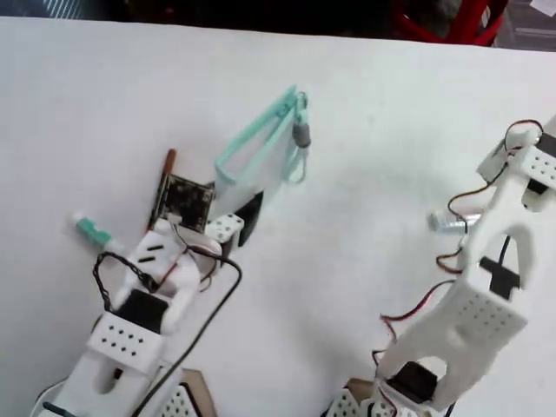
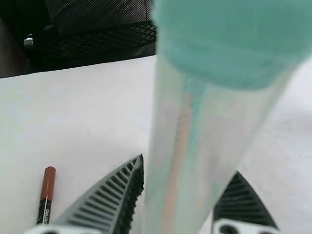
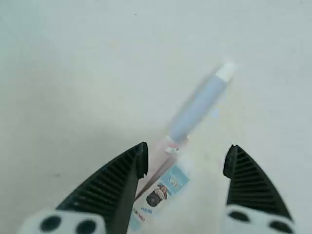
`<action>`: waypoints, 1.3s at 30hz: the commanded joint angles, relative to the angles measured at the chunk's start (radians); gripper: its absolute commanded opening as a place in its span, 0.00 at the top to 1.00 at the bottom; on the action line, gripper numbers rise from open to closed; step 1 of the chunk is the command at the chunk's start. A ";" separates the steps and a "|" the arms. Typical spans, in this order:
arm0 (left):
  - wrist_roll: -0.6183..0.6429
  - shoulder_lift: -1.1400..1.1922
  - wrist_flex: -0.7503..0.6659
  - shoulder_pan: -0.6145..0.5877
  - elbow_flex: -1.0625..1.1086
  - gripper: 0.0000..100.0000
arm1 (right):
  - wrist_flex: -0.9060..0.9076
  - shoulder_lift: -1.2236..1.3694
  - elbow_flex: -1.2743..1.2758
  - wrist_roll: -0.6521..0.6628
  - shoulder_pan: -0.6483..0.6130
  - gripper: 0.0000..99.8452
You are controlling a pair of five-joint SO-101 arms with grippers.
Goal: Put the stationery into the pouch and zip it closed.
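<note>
Two robot arms sit side by side at a white surface [image 1: 365,130]. The left arm [image 1: 139,304] holds a see-through pouch [image 1: 261,165] with mint-green trim, its jaws pinching one lower corner of it. The pouch stands up on edge, tilted, toward the middle of the surface. Its green rim gapes open along the top, and a grey zip pull [image 1: 301,135] hangs at the far end of the rim. Whether anything lies inside the pouch cannot be made out.

Three pieces of stationery lie loose on the surface, outside the pouch. A brown pen [image 1: 168,163] lies just beside the left arm's wrist, near the pouch; the left wrist view shows it [image 2: 47,190] off to one side of the jaws. A mint-and-white stick [image 1: 89,230] lies on the other side of that arm, apart from the pouch.

The right arm [image 1: 486,304] is well apart from the pouch, at the right side. Its jaws are spread wide above a blue-capped pen [image 3: 195,112] with a printed label on its barrel. That pen lies flat on the surface between the two jaw tips, touching neither.
</note>
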 commanded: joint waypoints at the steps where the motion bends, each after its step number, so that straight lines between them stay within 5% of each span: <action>1: 0.011 -0.010 -0.018 -0.012 -0.011 0.78 | 0.016 0.140 -0.181 -0.014 0.018 0.76; 9: 0.011 -0.010 -0.018 -0.012 -0.011 0.78 | 0.068 0.449 -0.516 -0.098 0.022 0.77; 13: 0.011 -0.010 -0.018 -0.012 -0.011 0.78 | 0.148 0.535 -0.658 -0.097 0.018 1.00; 27: 0.011 -0.010 -0.018 -0.012 -0.012 0.78 | 0.538 0.492 -1.284 -0.009 -0.076 0.98; 33: 0.011 -0.010 -0.020 -0.012 -0.011 0.78 | 0.538 0.259 -1.209 0.002 -0.127 0.98; 39: 0.011 -0.010 -0.020 -0.012 -0.011 0.78 | 0.538 -0.116 -0.806 0.005 -0.219 0.98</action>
